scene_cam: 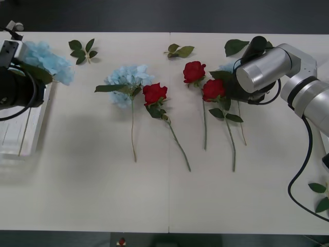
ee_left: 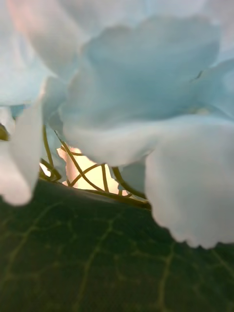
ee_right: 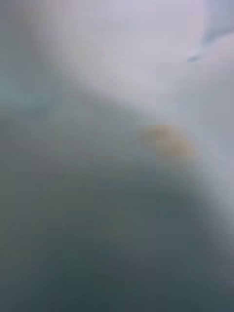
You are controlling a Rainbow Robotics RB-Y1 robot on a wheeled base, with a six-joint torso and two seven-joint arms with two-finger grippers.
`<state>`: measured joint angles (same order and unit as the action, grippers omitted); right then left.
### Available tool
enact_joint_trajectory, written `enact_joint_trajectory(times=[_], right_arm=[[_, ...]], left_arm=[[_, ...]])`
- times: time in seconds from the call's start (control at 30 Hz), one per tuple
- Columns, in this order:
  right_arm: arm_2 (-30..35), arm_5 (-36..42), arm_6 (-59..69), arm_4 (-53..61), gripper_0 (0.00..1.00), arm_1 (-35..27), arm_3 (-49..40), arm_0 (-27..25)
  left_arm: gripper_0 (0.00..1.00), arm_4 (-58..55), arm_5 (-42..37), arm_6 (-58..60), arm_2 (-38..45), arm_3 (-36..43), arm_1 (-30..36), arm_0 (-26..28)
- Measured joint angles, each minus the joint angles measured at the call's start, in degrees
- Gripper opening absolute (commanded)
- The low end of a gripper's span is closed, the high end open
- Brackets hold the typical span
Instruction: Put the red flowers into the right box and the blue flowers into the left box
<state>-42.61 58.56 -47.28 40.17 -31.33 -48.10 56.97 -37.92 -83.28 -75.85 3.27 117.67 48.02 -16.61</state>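
Note:
My left arm [scene_cam: 15, 87] is at the far left over the left box [scene_cam: 13, 141], a white slotted basket. A blue flower [scene_cam: 49, 60] sits right against it; its pale petals [ee_left: 146, 97] and a green leaf [ee_left: 97, 258] press up close in the left wrist view. Another blue flower [scene_cam: 127, 81] lies on the table. Three red flowers [scene_cam: 154, 93] [scene_cam: 194, 71] [scene_cam: 213, 89] lie in the middle and to the right. My right arm [scene_cam: 262, 67] reaches down beside the rightmost rose, over a pale blue head [scene_cam: 226, 66]. The right box is mostly out of view.
Loose green leaf sprigs lie at the back left [scene_cam: 82, 50], the back middle [scene_cam: 179, 50], beside the right arm [scene_cam: 235, 46] and at the right edge [scene_cam: 320, 195]. The rose stems run toward the front. The table's front half is mostly bare.

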Motion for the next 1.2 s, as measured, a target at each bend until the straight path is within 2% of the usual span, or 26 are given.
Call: enact_joint_trajectory(times=[0.13,0.27,0.5,0.7,0.8,1.03,1.2], right_arm=[[0.0,0.0,0.0,0.0,0.0,0.0,0.0,0.0],[0.0,0.0,0.0,0.0,0.0,0.0,0.0,0.0],[0.0,0.0,0.0,0.0,0.0,0.0,0.0,0.0],[0.0,0.0,-0.2,3.6,0.0,-1.7,-1.2,0.0],[0.0,0.0,-1.2,8.4,0.0,-5.0,-4.0,0.0],[0.0,0.0,-13.3,18.4,0.0,-14.0,-10.1,0.0],[0.2,-0.6,-20.8,25.4,0.0,-21.4,-19.0,-0.9]], left_arm=[[0.0,-7.7,2.6,-3.2,6.4,-4.2,4.2,0.0],[0.0,-14.7,5.1,-5.7,10.6,-12.6,9.8,0.0],[0.0,-22.8,11.9,-16.8,11.7,-29.1,18.1,0.0],[0.0,-23.8,16.6,-27.1,11.7,-39.7,19.2,0.0],[0.0,-23.7,17.6,-30.1,11.7,-42.2,19.0,0.0],[0.0,-23.3,22.3,-30.1,9.7,-42.7,17.2,0.7],[0.0,-22.1,23.6,-30.1,8.0,-42.7,14.9,2.6]])
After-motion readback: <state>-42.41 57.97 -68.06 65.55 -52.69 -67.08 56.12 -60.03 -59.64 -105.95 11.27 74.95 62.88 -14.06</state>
